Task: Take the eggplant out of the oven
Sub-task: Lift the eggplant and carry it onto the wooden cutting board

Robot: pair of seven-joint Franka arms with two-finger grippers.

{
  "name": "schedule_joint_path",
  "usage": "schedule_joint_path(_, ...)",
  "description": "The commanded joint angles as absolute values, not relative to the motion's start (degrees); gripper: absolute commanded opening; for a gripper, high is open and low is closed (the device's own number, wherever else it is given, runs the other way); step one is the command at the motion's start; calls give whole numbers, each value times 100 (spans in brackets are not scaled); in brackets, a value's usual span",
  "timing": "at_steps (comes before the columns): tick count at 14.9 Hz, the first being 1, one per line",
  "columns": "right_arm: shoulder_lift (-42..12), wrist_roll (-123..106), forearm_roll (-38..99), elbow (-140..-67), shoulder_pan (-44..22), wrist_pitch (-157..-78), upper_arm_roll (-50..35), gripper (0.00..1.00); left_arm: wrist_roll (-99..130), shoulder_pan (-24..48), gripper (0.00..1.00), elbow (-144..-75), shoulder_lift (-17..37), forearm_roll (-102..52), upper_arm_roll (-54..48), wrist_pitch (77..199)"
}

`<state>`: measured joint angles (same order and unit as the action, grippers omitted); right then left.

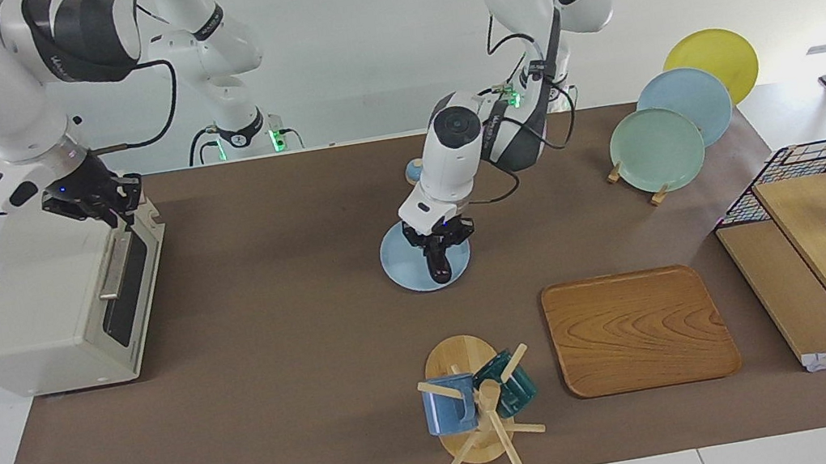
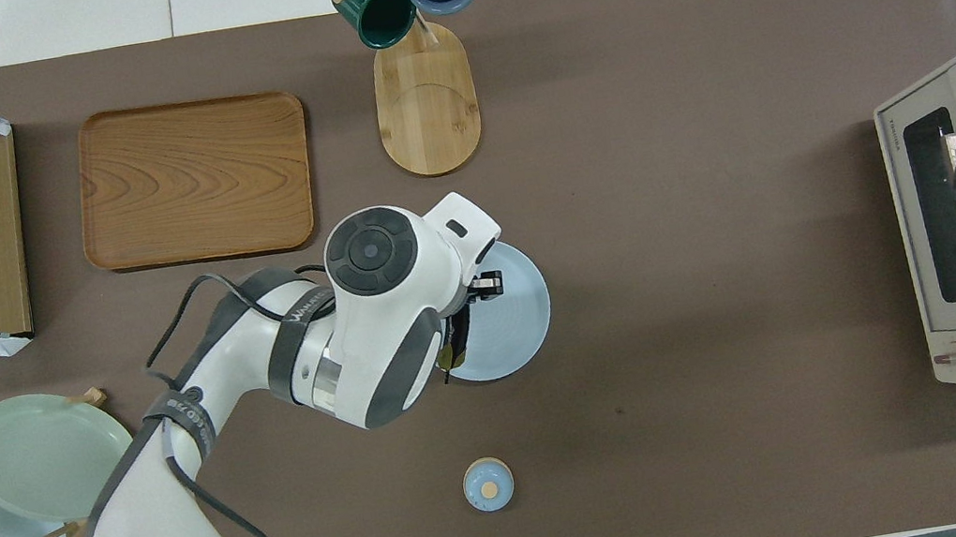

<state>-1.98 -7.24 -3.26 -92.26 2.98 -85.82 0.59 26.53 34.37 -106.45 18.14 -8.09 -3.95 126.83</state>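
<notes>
While left pincer [image 1: 439, 254] grasps eggplant [image 1: 439, 265] on blue plate [image 1: 397, 263] | right pincer [image 1: 104, 203] at oven [image 1: 56, 306] handle, grip unclear | mug rack [image 1: 475, 403] nearby

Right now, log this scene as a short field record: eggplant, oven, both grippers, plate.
eggplant: dark, held by the left gripper, over the blue plate
blue plate: flat on the table's middle
left gripper: over the blue plate, shut on the eggplant
oven: at the right arm's end of the table, door shut
right gripper: at the oven door's top edge by the silver handle; grip unclear
task state: eggplant already out of the oven
</notes>
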Motion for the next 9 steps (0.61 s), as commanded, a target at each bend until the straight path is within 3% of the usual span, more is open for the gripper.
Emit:
schedule_joint_path(1, -325, -545, 25, -9105, 334, -8499, 70, 30, 2497, 2736, 0, -9962, 1563, -817, -404, 11623)
schedule_joint_path(2, -299, -554, 26, -9149, 334, -8464, 70, 43, 2357, 2542, 0, -9671, 1721, -817, -404, 11471)
schedule_joint_path(3, -273, -554, 18, -9193, 334, -8412, 70, 63, 2190, 2253, 0, -9494, 1810, -817, -404, 11435)
schedule_joint_path(4, -238, -554, 18, -9263, 334, -8394, 70, 93, 1980, 2015, 0, -9449, 1845, -809, -404, 11452)
schedule_joint_path(5, -124, -554, 18, -9385, 282, -8402, 70, 100, 1595, 1708, 0, -9440, 1881, -791, -404, 11487)
schedule_joint_path(6, -10, -545, 0, -9500, 246, -8402, 79, 100, 1330, 1453, 0, -9422, 1942, -791, -396, 11487)
schedule_joint_path(9, 175, -519, -44, -9684, 18, -8472, 158, 100, 855, 899, 0, -8494, 2888, -572, -404, 11479)
